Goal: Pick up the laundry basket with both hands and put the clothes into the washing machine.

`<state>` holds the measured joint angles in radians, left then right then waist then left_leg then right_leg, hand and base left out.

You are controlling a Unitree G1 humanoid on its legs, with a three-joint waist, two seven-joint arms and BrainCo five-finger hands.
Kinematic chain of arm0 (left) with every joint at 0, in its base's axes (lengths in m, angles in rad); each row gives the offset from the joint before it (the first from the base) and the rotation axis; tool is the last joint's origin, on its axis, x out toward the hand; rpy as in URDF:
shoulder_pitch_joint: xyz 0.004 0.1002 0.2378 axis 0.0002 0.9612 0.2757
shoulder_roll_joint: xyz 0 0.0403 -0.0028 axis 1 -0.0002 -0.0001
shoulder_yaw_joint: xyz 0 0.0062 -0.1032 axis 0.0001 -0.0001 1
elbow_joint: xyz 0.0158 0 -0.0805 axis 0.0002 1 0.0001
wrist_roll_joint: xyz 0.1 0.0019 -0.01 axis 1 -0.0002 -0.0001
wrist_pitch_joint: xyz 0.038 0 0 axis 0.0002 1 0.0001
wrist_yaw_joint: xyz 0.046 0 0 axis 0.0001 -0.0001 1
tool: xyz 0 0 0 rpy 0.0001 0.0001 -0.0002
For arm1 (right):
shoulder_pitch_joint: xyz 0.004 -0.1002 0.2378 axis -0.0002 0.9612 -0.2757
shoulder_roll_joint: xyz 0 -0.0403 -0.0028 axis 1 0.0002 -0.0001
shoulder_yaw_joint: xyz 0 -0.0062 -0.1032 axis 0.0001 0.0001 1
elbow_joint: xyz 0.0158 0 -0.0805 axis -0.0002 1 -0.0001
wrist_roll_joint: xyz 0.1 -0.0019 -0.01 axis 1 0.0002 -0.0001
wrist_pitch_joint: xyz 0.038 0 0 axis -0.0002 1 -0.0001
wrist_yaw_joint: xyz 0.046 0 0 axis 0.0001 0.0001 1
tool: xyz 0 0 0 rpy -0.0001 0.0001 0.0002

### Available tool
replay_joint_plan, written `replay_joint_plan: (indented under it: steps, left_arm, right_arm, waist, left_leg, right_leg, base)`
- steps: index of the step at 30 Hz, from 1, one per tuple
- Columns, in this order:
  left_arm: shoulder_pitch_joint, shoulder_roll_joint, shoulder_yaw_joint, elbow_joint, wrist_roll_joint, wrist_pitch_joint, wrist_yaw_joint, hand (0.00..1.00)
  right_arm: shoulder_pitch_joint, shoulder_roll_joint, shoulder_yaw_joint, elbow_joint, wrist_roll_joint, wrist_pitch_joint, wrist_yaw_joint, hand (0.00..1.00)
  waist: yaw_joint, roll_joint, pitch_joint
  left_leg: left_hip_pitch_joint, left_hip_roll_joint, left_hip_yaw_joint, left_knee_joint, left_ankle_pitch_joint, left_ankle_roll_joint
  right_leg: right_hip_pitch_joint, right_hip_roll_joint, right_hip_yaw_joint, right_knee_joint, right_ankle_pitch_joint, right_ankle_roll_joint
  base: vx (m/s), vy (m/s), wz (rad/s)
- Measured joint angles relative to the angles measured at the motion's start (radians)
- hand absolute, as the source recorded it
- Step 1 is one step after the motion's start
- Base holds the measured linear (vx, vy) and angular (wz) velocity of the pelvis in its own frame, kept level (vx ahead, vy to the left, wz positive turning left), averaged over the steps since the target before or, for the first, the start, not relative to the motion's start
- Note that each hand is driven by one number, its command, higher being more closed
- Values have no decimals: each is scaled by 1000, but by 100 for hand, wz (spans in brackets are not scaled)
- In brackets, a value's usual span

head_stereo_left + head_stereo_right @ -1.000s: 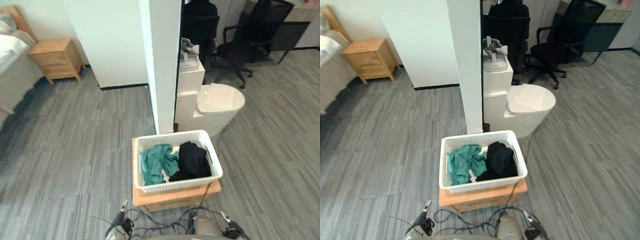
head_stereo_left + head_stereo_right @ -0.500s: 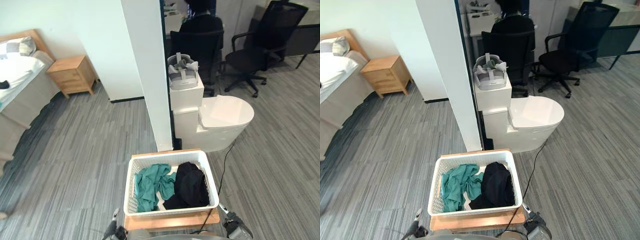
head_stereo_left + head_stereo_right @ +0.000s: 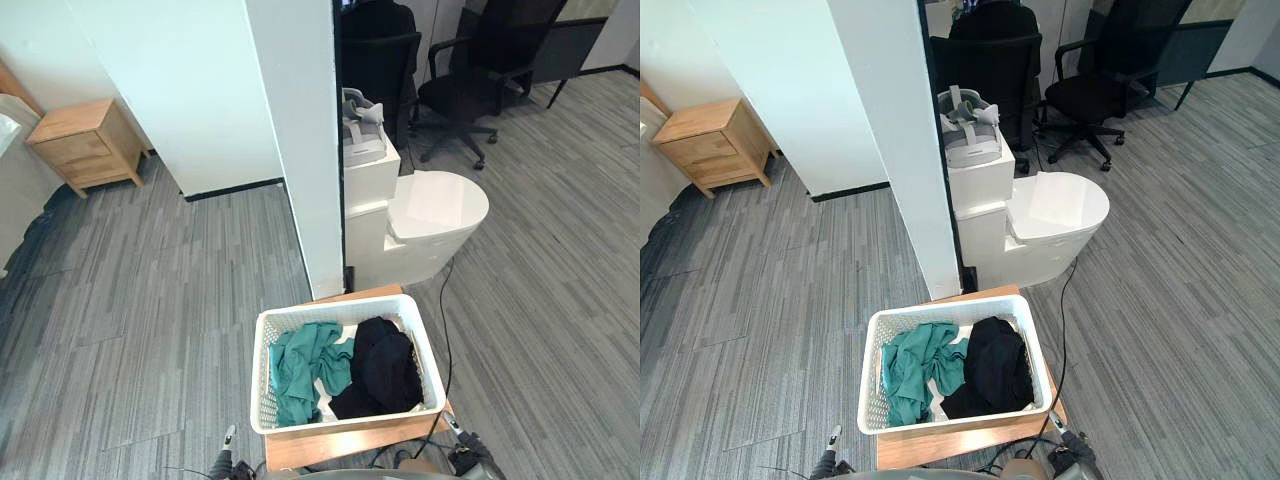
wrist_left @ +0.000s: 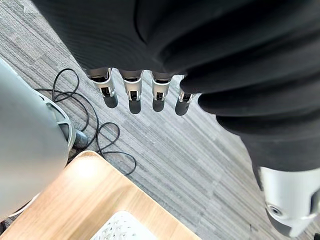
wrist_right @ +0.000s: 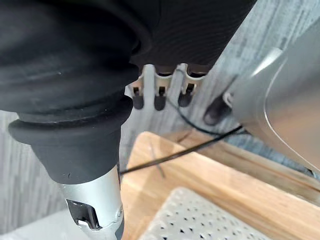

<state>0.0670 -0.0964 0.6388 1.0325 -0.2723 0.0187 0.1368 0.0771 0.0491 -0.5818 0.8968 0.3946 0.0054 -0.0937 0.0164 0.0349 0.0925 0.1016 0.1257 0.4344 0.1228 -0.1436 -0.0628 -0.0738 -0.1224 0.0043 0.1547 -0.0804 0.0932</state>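
Tipping is the main risk, in my judgement: if one robot hand catches the rim before the other, or lower, the laundry basket [image 3: 262, 380] could tilt as it lifts and spill the teal garment [image 3: 300, 365] or the black garment [image 3: 385, 365] onto the floor. Fingers that come in too low could also strike the edge of the low wooden desk [image 3: 350, 445] under the basket instead of reaching its wall. The basket sits slightly askew on the desk, so a straight reach may meet its two sides unevenly. A white pillar [image 3: 300, 150] and a toilet [image 3: 430, 215] stand just beyond the basket, so a lift that swings forward could knock against them.

The left robot hand [image 4: 132, 92] is released, with its fingers hanging relaxed and grasping nothing. The desk's near corner and a corner of the basket lie past its fingertips, apart from them. The right robot hand [image 5: 160, 92] is likewise slack and empty, above the desk's other near corner, with the basket's perforated wall near but not touched. The basket therefore lies ahead of and between the two hands, resting on the desk with both garments inside it.
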Motion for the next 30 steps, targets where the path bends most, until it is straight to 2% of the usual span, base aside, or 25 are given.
replay_joint_plan:
  steps: [5,8,10,12,14,18,21,25,30]
  left_arm:
    - [2,3,32,0,-34,-2,-1,0]
    - [-5,16,129,-4,-61,-4,0,0]
    - [-7,23,192,-14,-73,-5,1,0]
    - [0,27,200,-67,-92,-7,11,0]
    - [10,32,196,-153,-102,-13,23,0]
    - [15,51,144,-345,-109,-46,49,0]
    - [22,68,81,-504,-109,-66,80,0]
    - [21,86,23,-654,-104,-87,105,0]
    - [21,92,-46,-715,-73,-101,112,0]
  right_arm:
    - [23,-5,-37,-1,8,0,0,0]
    - [42,-11,-76,-14,31,1,-1,0]
    - [75,-15,-94,-104,41,1,-17,0]
    - [108,-23,-99,-240,46,0,-35,0]
    - [133,-42,-110,-399,46,-13,-57,0]
    - [139,-77,-127,-648,45,-71,-96,0]
    - [139,-74,-128,-794,42,-81,-122,0]
    - [138,-63,-128,-937,20,-108,-130,0]
    - [122,-63,-119,-996,-13,-117,-144,0]
  waist:
    - [0,-8,9]
    - [0,-11,19]
    - [-1,-12,22]
    - [-1,-13,31]
    - [-1,-15,39]
    - [-3,-16,49]
    - [-2,-19,55]
    - [-3,-20,79]
    - [-3,-18,81]
  left_leg:
    - [5,4,26,-22,1,-1]
    - [13,4,35,-40,6,-9]
    - [1,2,34,-40,5,-9]
    - [-7,2,35,-40,5,-9]
    - [-15,4,34,-39,5,-9]
    - [-36,9,33,-35,5,-9]
    - [-56,10,33,-32,5,-9]
    - [-65,11,31,-34,5,-9]
    - [-72,10,32,-35,5,-9]
  right_leg:
    - [-5,13,21,-29,14,0]
    - [-4,16,24,-41,22,0]
    - [-14,15,24,-43,22,0]
    - [-22,15,25,-45,22,0]
    - [-28,16,25,-46,22,0]
    - [-39,17,22,-51,22,0]
    - [-56,17,19,-54,23,-1]
    - [-61,16,10,-54,23,-2]
    - [-70,17,12,-54,24,-2]
  base:
    - [24,1,-17]
    - [20,-2,-7]
    - [0,0,0]
    - [0,0,0]
    - [0,0,0]
    - [4,-10,5]
    - [28,-12,5]
    - [25,-4,7]
    - [2,-1,0]
